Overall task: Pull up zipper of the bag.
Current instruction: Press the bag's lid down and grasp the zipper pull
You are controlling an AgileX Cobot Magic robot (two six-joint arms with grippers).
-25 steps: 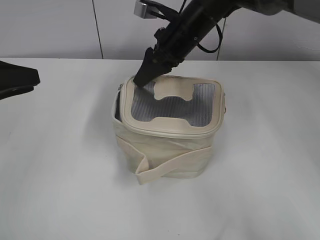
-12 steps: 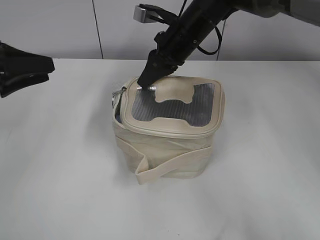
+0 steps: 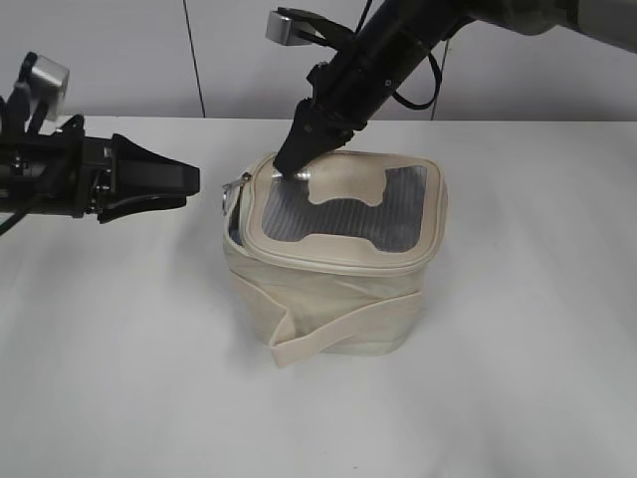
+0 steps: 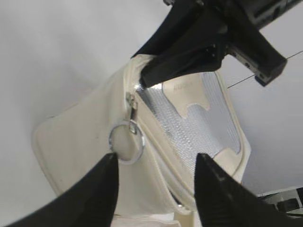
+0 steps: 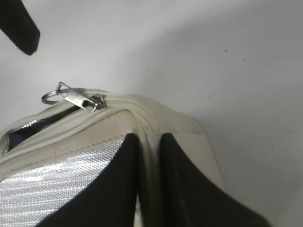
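pinching the bag [image 3: 333, 264] lid rim, your right claw [image 3: 291, 159] is clenched | left claw [image 3: 184, 179] released beside zipper [image 4: 127, 142] ring; counter [image 3: 518, 378] white

Faint embossed lettering sits on the bag's [image 4: 156, 156] cream lid patch, too blurred to read

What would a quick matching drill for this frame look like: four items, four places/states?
Items:
1. left claw
2. right claw
3. ring pull
4. strap

Places/states:
A. wrapped across the bag's front side
B. open, beside the bag, not touching it
C. pressing on the lid's back-left corner
D. hanging from a slider at the lid's rim

Pairs: 1-B, 2-C, 3-D, 4-A
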